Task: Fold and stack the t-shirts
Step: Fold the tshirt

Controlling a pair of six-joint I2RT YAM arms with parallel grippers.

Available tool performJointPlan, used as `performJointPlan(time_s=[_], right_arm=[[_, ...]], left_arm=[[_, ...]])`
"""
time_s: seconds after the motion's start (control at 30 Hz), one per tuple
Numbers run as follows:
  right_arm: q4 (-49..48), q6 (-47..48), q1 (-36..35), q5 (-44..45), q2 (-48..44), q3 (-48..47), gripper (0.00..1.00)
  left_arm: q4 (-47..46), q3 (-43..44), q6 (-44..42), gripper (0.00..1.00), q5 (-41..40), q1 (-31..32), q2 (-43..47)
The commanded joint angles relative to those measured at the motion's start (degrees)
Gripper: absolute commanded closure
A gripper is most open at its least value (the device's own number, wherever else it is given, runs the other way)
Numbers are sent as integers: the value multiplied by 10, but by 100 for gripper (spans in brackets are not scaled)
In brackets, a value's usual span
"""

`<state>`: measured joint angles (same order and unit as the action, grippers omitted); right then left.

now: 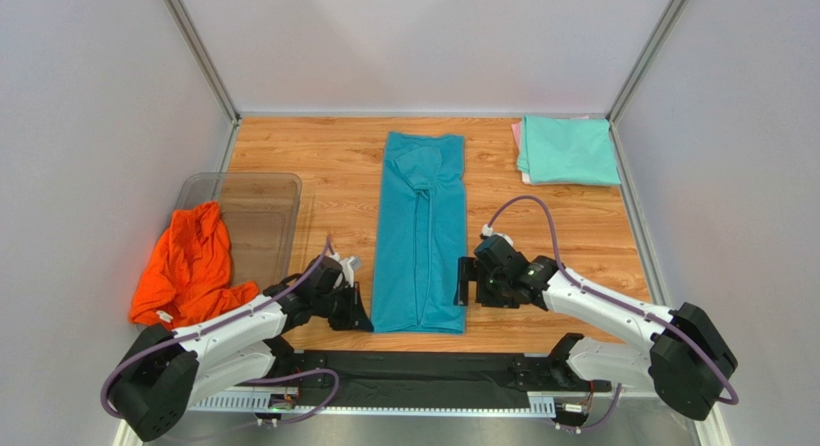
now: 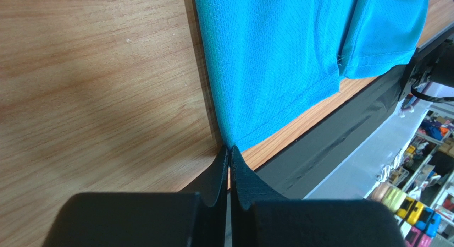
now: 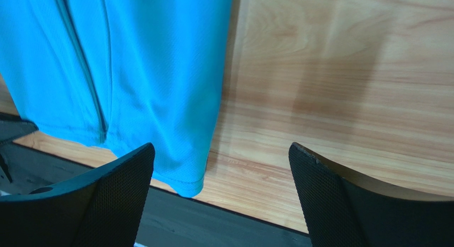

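The wooden table (image 1: 318, 158) carries everything; down its middle lies the teal-blue shirt (image 1: 421, 235), folded lengthwise into a long strip, hem toward me; to my left the clear tub (image 1: 260, 201) has the orange shirt (image 1: 192, 263) slumped crumpled over its edge; at the far right the mint green shirt (image 1: 570, 150) sits folded, with a sliver of the pale pink shirt (image 1: 518, 136) showing beneath it.

My left claw (image 2: 229, 151) is clenched right at the strip's near-left hem corner, and the cloth seems nipped between the tips, though only barely; my right claw (image 3: 224, 194) is spread wide, released, holding nothing, with the near-right corner lying just inside its left finger.

I judge the next move is to seize that right corner and carry the hem away from me; the dangers are plain: so thin a bite on the left may slip once I lift; the right jaws, closing off-centre, may catch only the top layer or miss the hem; uneven lifting would skew the fold and spill the tucked sleeves.
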<state>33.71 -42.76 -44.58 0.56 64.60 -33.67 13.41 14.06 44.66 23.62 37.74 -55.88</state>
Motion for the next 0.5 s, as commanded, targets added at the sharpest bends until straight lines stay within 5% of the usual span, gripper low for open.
performJointPlan(time_s=[0.0, 0.2, 0.3, 0.47], right_arm=[[13, -5, -36, -13, -11, -3, 4], [33, -30, -82, -13, 2, 5, 14], [22, -44, -98, -26, 16, 11, 31], [-33, -60, -115, -58, 47, 13, 42]], left_arm=[[20, -1, -6, 100, -19, 3, 12], [36, -11, 2, 100, -24, 3, 51], [36, -15, 7, 100, -25, 3, 60], [31, -20, 13, 100, -24, 4, 64]])
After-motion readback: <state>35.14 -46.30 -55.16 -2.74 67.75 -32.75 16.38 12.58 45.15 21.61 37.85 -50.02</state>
